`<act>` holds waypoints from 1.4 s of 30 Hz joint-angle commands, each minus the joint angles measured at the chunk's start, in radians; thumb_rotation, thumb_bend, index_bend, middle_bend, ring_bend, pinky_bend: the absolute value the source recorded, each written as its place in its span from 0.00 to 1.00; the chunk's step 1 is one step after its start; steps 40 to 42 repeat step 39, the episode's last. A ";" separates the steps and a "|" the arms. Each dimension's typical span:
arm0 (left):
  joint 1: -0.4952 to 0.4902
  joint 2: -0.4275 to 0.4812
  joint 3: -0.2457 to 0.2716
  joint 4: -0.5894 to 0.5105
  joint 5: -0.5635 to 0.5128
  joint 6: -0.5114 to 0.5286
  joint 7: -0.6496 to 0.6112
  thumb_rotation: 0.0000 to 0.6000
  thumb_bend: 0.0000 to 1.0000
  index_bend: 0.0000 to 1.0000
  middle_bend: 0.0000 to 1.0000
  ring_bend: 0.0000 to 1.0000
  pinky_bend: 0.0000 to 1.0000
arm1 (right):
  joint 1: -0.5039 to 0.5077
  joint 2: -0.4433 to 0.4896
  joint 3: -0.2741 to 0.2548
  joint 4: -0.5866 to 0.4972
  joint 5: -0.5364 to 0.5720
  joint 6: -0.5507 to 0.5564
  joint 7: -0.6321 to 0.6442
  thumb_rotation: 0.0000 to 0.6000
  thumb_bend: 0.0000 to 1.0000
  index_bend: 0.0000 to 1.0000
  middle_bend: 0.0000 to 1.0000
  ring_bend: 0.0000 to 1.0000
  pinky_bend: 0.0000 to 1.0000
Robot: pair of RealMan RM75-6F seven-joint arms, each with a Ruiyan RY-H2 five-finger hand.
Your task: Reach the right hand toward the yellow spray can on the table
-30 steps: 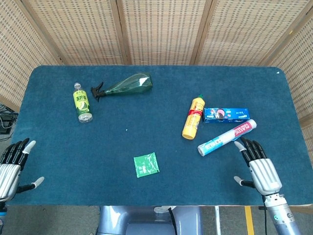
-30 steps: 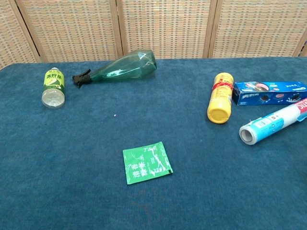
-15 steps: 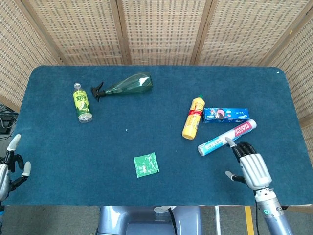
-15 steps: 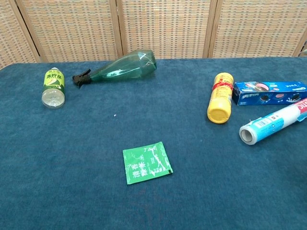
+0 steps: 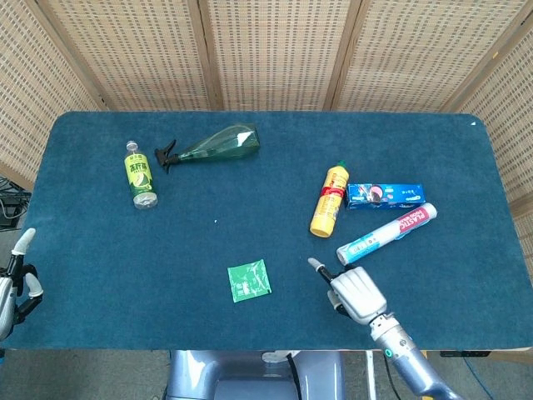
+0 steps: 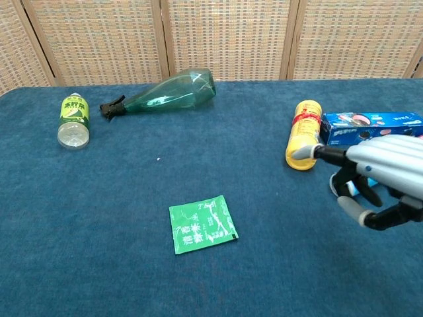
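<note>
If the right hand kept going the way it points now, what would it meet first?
Probably the yellow spray can: in the chest view the right hand has a fingertip right at the can's base. Depth is unclear; the head view shows a gap remaining.

Blue-covered table (image 5: 433,142) carries yellow spray can (image 5: 328,200), green sachet (image 5: 249,280), green spray bottle (image 5: 212,146) (on its side).

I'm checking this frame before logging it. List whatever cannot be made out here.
- Plastic-wrap roll: in the chest view the right hand covers nearly all of it.
- Blue box: cut off by the chest view's right edge.
- Left hand: cut by the head view's left edge; absent from the chest view.
- Print on the green packet and the green-labelled bottle: too small to read.
- Gap between the right hand and the yellow spray can: unclear.
</note>
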 commanded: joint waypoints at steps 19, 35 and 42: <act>-0.005 0.006 -0.005 0.008 -0.022 -0.018 -0.036 1.00 0.82 0.00 0.39 0.46 0.51 | 0.191 -0.315 0.024 0.022 0.407 -0.120 -0.373 1.00 0.83 0.19 0.72 0.72 0.53; -0.007 0.012 -0.002 0.009 -0.031 -0.034 -0.044 1.00 0.82 0.00 0.39 0.46 0.51 | 0.277 -0.388 0.022 0.044 0.517 -0.060 -0.418 1.00 0.84 0.19 0.72 0.72 0.53; -0.007 0.013 -0.004 0.009 -0.034 -0.033 -0.050 1.00 0.82 0.00 0.39 0.46 0.51 | 0.288 -0.397 0.016 0.049 0.526 -0.046 -0.416 1.00 0.84 0.19 0.72 0.72 0.53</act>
